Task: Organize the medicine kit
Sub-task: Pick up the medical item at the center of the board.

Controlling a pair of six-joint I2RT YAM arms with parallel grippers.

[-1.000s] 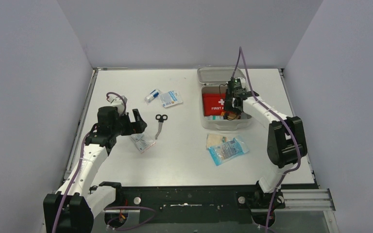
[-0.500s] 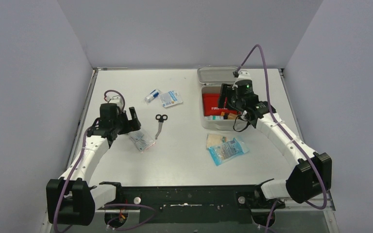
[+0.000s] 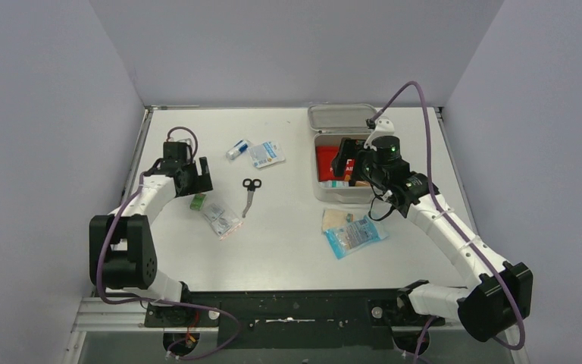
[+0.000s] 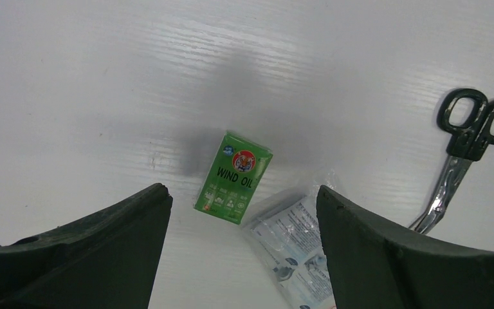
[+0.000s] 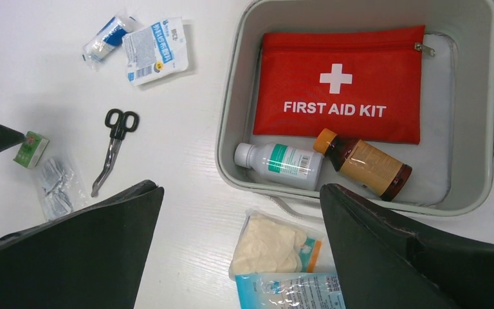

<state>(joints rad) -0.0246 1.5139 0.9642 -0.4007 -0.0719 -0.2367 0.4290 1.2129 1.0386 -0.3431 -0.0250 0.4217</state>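
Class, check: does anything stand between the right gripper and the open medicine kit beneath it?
Nothing visible does. The right gripper hangs open above the medicine kit, with a clear line down to the red pouch, white bottle and brown bottle lying inside.

Pale lilac walls (image 3: 288,45) enclose a white table (image 3: 288,243).

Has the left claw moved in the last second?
Yes. In the overhead view the left gripper has pulled toward the back, while the scissors lie where they were.
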